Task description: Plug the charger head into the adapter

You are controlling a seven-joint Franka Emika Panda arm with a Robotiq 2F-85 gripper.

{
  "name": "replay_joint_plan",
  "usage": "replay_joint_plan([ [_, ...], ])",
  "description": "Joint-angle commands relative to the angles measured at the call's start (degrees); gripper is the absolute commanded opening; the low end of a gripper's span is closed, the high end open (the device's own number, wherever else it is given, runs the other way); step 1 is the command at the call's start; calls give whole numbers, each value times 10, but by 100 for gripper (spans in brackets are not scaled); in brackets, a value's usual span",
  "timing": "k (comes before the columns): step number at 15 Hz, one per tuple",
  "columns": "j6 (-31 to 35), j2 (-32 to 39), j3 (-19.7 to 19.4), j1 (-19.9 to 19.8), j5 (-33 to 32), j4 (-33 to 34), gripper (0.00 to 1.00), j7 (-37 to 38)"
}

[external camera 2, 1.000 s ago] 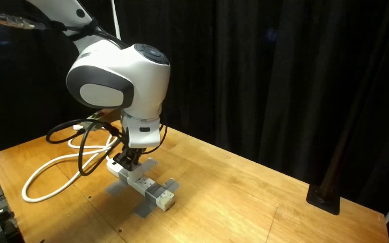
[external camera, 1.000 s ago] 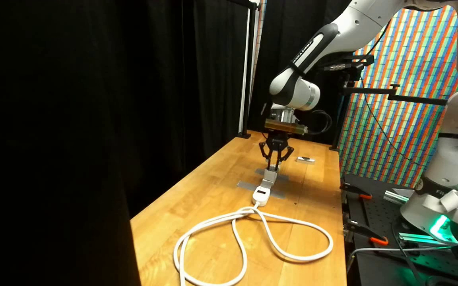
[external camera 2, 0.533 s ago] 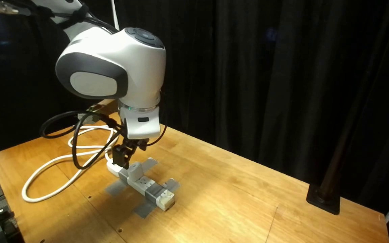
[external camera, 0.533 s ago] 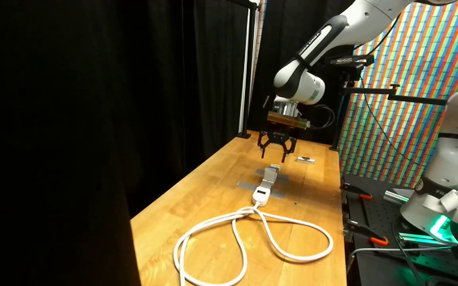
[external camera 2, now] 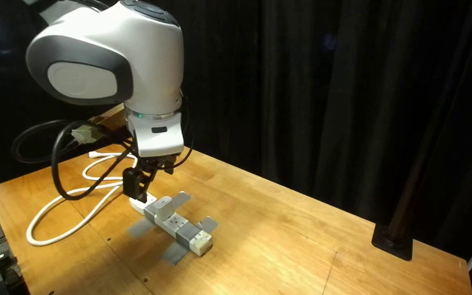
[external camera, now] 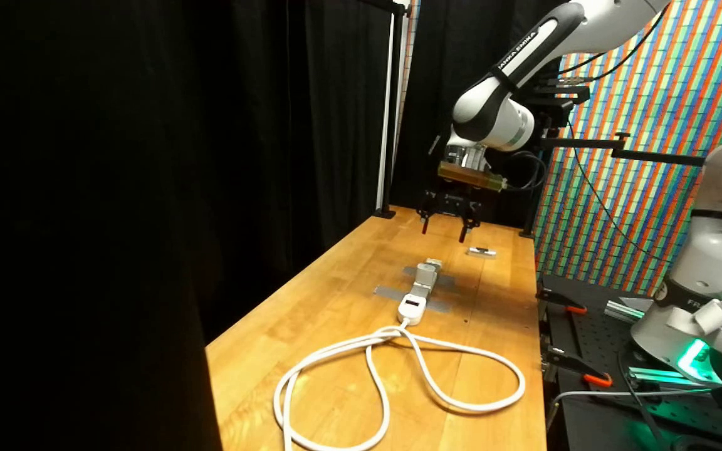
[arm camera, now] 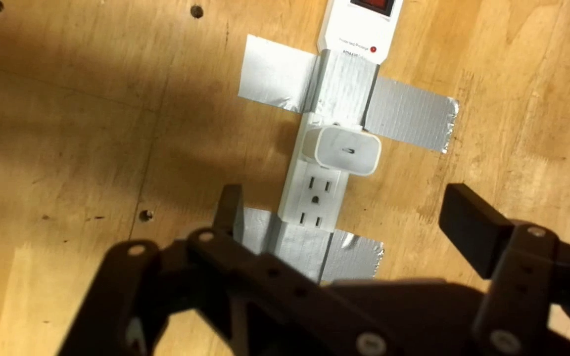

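Between the table's [external camera 2: 260,241] edges, the adapter [arm camera: 314,205] is taped, presumably for steadiness; the charger head [arm camera: 347,151] is unheld, the gripper [external camera: 443,234] spread.

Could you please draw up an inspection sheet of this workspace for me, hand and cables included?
Surface: wooden table with small holes.
Job's things: charger head standing on the adapter, apparently plugged in; whether fully seated cannot be told. Grey tape straps the adapter down.
Clutter: a small object, pale with a dark patch, lies beyond the adapter in an exterior view; unidentified.
Hand: open, holding nothing, raised above the table.
Cables: white cable looped on the table; black cable beside the arm.
Surroundings: dark curtains, a multicoloured patterned panel, orange-tipped clamps.
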Motion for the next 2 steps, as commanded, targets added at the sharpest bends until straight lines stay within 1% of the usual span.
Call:
replay_joint_plan([
  [1,-1,-6,0,-2,-2,-4,100,1],
  [2,-1,-9,0,-3,-2,-7,100,1],
])
